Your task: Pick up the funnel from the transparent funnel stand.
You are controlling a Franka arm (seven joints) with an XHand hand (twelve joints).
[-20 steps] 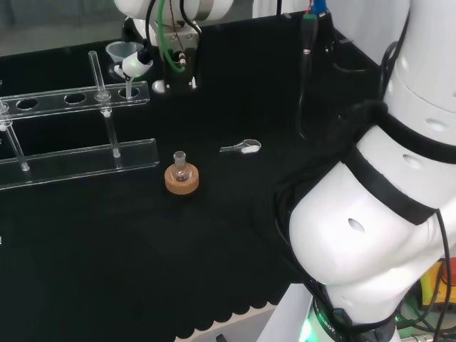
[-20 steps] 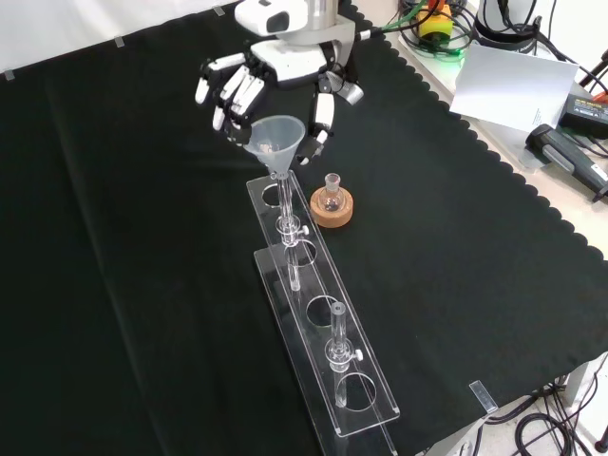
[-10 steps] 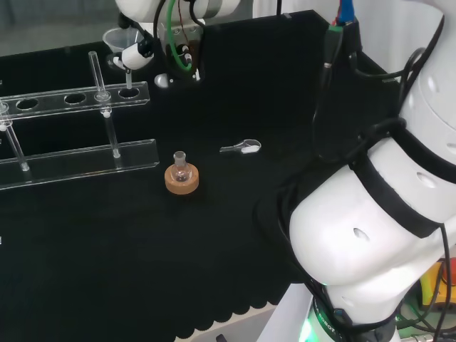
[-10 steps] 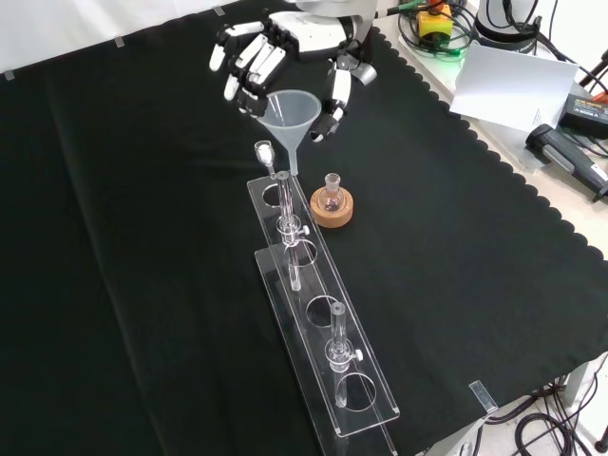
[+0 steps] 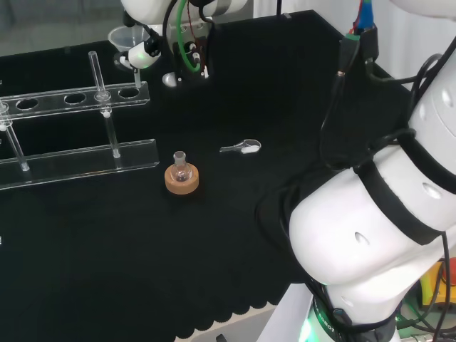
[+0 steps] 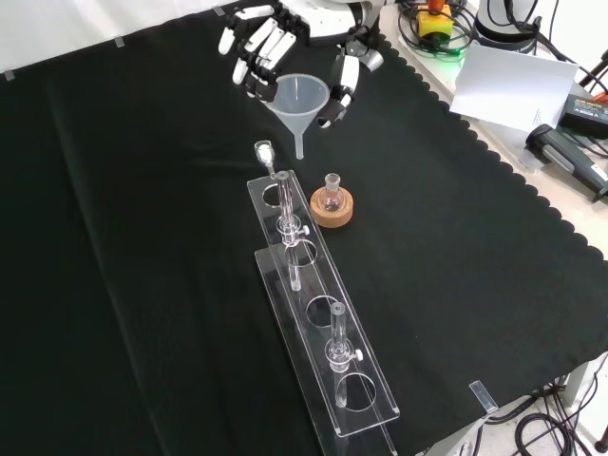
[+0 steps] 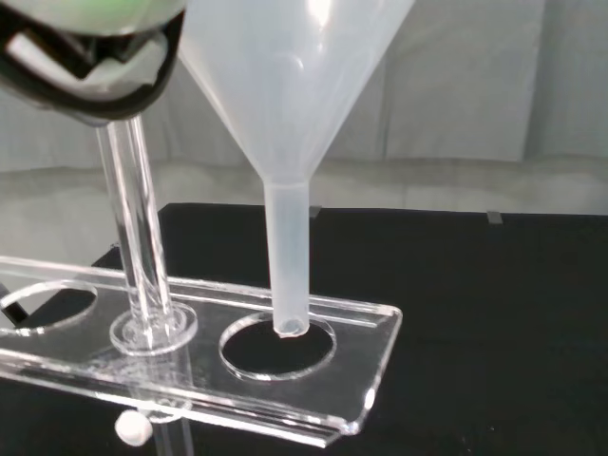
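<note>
A clear plastic funnel (image 6: 302, 100) hangs in the air above the far end of the transparent funnel stand (image 6: 318, 328), its stem clear of the top plate. My hand (image 6: 285, 33) is shut on the funnel's cone, fingers on one side and thumb on the other. In the head view the funnel (image 5: 128, 39) is at the top left beside the hand (image 5: 146, 51), over the stand (image 5: 78, 100). In the wrist view the funnel's stem tip (image 7: 288, 323) hovers just above the end hole of the stand's top plate (image 7: 313, 380).
A small glass flask on a cork ring (image 6: 332, 204) stands just right of the stand in the front view. A small scoop (image 5: 242, 147) lies on the cloth in the head view. Upright glass posts (image 6: 282, 214) rise from the stand. Papers and cables sit beyond the cloth's right edge.
The hand has risen with the funnel, drawing its stem up out of the stand's end hole. In the front view both have moved up and slightly right.
</note>
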